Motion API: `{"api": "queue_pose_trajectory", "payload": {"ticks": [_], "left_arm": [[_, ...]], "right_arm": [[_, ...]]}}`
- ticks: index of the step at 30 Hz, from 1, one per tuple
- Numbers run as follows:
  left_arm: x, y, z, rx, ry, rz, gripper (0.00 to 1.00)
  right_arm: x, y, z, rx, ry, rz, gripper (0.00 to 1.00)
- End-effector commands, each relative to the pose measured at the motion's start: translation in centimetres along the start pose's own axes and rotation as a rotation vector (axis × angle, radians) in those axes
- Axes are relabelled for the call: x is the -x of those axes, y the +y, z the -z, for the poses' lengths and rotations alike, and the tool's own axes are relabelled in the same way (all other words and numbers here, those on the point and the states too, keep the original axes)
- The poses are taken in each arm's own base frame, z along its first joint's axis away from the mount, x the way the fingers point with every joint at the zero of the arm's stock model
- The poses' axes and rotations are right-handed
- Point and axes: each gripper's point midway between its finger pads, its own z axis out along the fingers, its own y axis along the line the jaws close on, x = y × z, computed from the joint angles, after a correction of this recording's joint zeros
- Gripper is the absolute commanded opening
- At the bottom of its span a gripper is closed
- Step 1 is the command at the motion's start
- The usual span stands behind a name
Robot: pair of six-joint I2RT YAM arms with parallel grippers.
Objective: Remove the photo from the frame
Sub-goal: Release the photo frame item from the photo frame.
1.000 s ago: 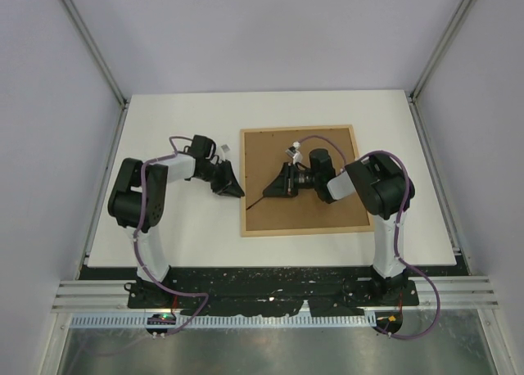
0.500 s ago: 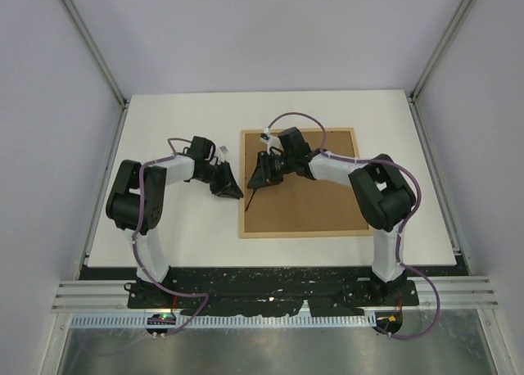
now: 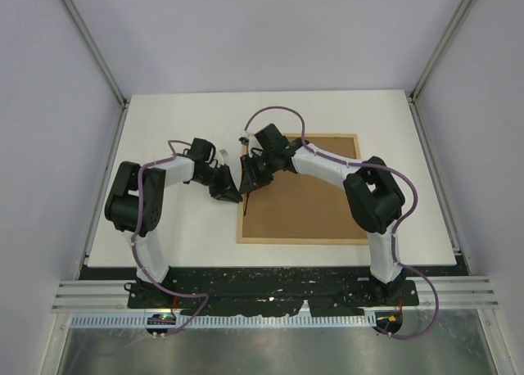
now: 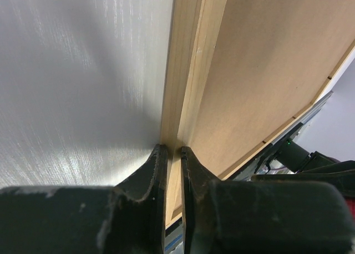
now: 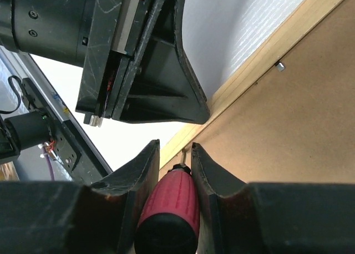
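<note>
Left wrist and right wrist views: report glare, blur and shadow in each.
Left wrist view: streaky sheen on the white table; the left tool at the bottom is dark and soft, the frame strip sharper. Right wrist view: table blown out white; the red screwdriver in the right tool is slightly blurred.

The frame (image 3: pixel 311 211) lies on the table (image 3: pixel 164 129); screwdriver (image 5: pixel 169 204) at its left edge.

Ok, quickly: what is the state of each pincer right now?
Left pincer: closed on the frame edge.
Right pincer: closed on the screwdriver.
</note>
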Motion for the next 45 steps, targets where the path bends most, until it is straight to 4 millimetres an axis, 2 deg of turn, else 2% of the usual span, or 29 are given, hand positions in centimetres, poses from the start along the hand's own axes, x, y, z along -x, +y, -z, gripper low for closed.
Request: {"api": "queue_pose_trajectory", "payload": {"ticks": [1, 2, 3, 4, 5, 6, 7, 8, 9, 11, 13, 15, 19, 22, 26, 30, 36, 39, 45], "left_arm": [[1.2, 3.1, -1.4, 0.14, -0.081, -0.041, 0.0], [1.2, 2.9, -1.4, 0.134, -0.082, -0.045, 0.0], [1.4, 2.5, -1.1, 0.122, -0.088, -0.05, 0.0], [1.5, 2.2, -1.0, 0.111, -0.093, -0.056, 0.0], [1.8, 1.8, -0.7, 0.094, -0.099, -0.062, 0.02], [1.9, 1.4, -0.6, 0.076, -0.102, -0.065, 0.05], [2.0, 1.0, -0.4, 0.052, -0.104, -0.066, 0.11], [2.0, 0.6, -0.2, 0.035, -0.105, -0.07, 0.13], [2.1, 0.3, -0.1, 0.014, -0.108, -0.071, 0.21], [2.2, -0.2, 0.0, -0.014, -0.106, -0.076, 0.34], [2.5, -0.7, 0.0, -0.037, -0.096, -0.083, 0.44], [3.0, -1.6, 0.1, -0.07, -0.087, -0.092, 0.48], [4.3, -2.4, 0.2, -0.078, -0.086, -0.12, 0.51], [4.7, -1.7, -0.4, -0.046, -0.07, -0.107, 0.48], [4.3, -0.6, -1.3, -0.02, -0.035, -0.067, 0.37], [3.7, -0.5, -1.7, -0.03, -0.019, -0.051, 0.26], [2.5, -0.8, -2.1, -0.039, 0.007, -0.038, 0.26], [2.0, -1.1, -2.2, -0.038, 0.014, -0.033, 0.32], [2.0, -1.1, -2.4, -0.038, 0.016, -0.02, 0.28]], "right_arm": [[0.6, 8.0, 2.7, 0.266, 0.072, -0.031, 0.08], [2.1, 7.1, 3.6, 0.27, 0.036, -0.04, 0.08], [2.6, 7.2, 4.2, 0.306, 0.028, -0.042, 0.08], [4.4, 5.7, 5.3, 0.322, -0.018, -0.068, 0.08], [4.8, 5.6, 6.1, 0.371, -0.018, -0.08, 0.08], [6.2, 3.9, 7.3, 0.377, -0.06, -0.119, 0.08], [6.7, 3.9, 8.3, 0.428, -0.074, -0.109, 0.08], [7.8, 2.2, 9.3, 0.439, -0.126, -0.118, 0.08], [8.5, 1.8, 10.4, 0.455, -0.163, -0.11, 0.08], [9.8, -0.6, 11.5, 0.462, -0.266, -0.09, 0.08], [11.0, -4.1, 12.1, 0.426, -0.337, -0.113, 0.08], [11.7, -7.2, 11.8, 0.384, -0.394, -0.156, 0.08], [12.0, -11.3, 10.3, 0.335, -0.432, -0.227, 0.08], [12.2, -12.3, 9.4, 0.323, -0.455, -0.242, 0.08], [12.1, -12.9, 7.6, 0.331, -0.445, -0.255, 0.08], [11.4, -12.3, 5.7, 0.352, -0.425, -0.243, 0.08], [10.5, -12.5, 3.2, 0.347, -0.39, -0.238, 0.08], [10.4, -12.8, 2.7, 0.333, -0.384, -0.233, 0.08], [9.7, -13.4, 1.9, 0.322, -0.366, -0.218, 0.08]]}}
